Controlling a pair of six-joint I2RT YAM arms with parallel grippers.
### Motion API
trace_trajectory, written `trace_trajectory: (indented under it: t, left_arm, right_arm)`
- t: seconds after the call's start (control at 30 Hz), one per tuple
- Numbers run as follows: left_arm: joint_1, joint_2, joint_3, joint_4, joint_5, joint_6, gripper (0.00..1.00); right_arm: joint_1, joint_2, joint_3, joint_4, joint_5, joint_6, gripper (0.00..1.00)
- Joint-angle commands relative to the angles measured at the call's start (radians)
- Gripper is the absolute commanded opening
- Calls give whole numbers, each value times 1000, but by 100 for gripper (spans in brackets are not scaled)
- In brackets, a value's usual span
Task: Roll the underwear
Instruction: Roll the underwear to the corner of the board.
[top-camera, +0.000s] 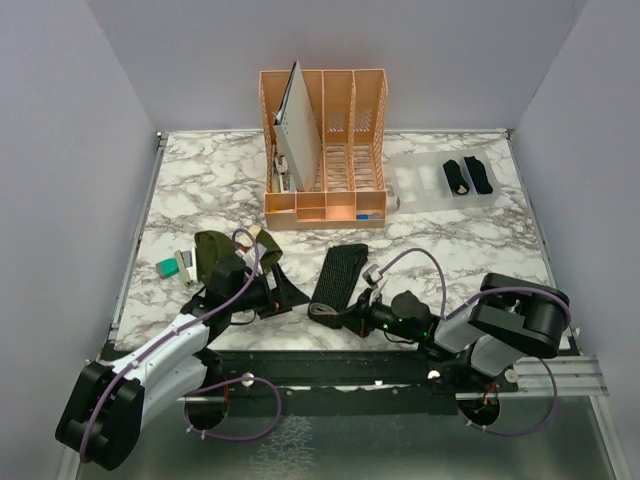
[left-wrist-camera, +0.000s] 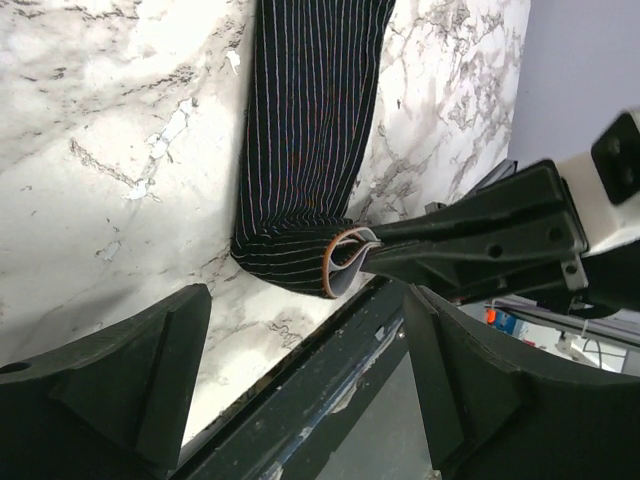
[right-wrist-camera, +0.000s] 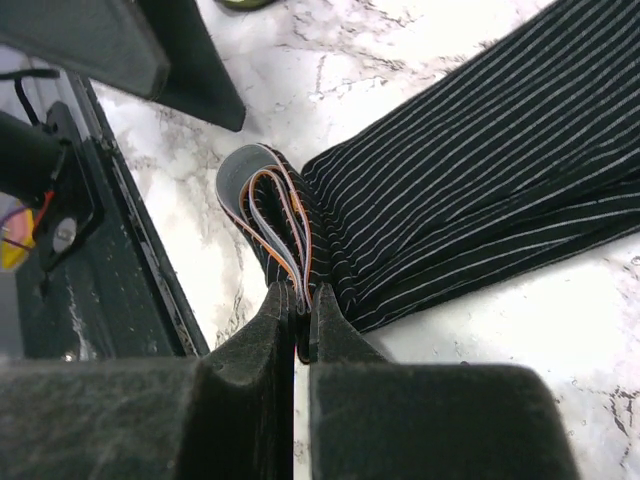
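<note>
**Near the front edge: striped brief pinched, roll barely begun**

Down at the lower middle of the top view, the striped brief (top-camera: 338, 275) lies flat as a long band on the marble table (top-camera: 450, 250), its near end right at the front edge. The right gripper (right-wrist-camera: 303, 300) has its fingers pressed together on that end. Its wrist view shows the waistband folded over in a small loop, clamped between the tips. Just to the left, the left gripper (left-wrist-camera: 305, 330) hovers with fingers spread wide, nothing between them, facing the same curled end.

Left of centre, the olive-green brief (top-camera: 212, 250) lies unrolled near a teal block (top-camera: 167, 267). At upper right, two rolled black bundles (top-camera: 458, 176) sit in a clear tray (top-camera: 420, 187).

By my reading this is the start of rolling the third piece — first turn made, the rest of the band flat. The next move calls for turning that pinched end over toward the far end with the cloth kept tight. The left gripper likely needs to steady or press the band — otherwise the loop may slacken and unroll.
</note>
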Motion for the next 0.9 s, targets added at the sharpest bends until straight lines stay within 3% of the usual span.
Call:
trace_trajectory:
  t: [0.0,0.23,0.5,0.87]
  left_arm:
    - [-2,-20,-30,55,-5,47,84]
    - [-17,-16,-63,102,-15,54,84]
    - [-61,111,-77,133,-84,56,82]
    - [-153,202,-59,115,-278,0,66]
  right_arm:
    - [-85,53,24,-74,-127,152,0]
    - [-195,200,98,-144,-297,272,1]
    - [-247,312,111,-138,-334,354,1]
    - [-331,476,53,105,-411,475,1]
